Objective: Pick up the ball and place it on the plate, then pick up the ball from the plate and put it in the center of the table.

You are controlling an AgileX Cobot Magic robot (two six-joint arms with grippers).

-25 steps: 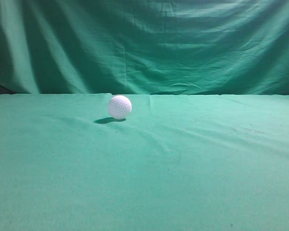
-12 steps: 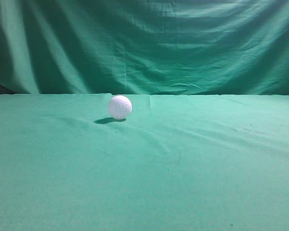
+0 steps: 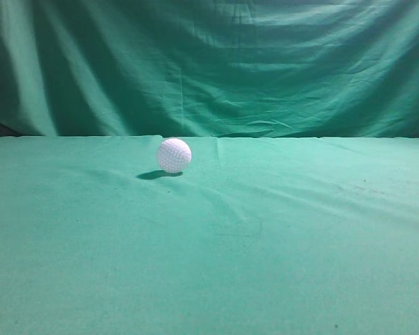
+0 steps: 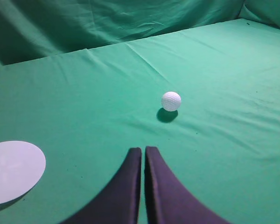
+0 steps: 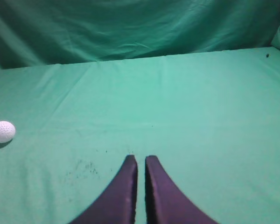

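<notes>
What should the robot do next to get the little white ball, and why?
Probably the left gripper should open and reach forward toward the ball. Its fingers are closed together and empty, and the ball sits alone on the table just ahead of it, slightly right. The plate lies on that arm's side too, so it seems the handier arm.

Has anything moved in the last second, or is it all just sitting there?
Nothing visibly changed. The ball sits in the same spot on the table, untouched, with no arm in the exterior view then or now.
</notes>
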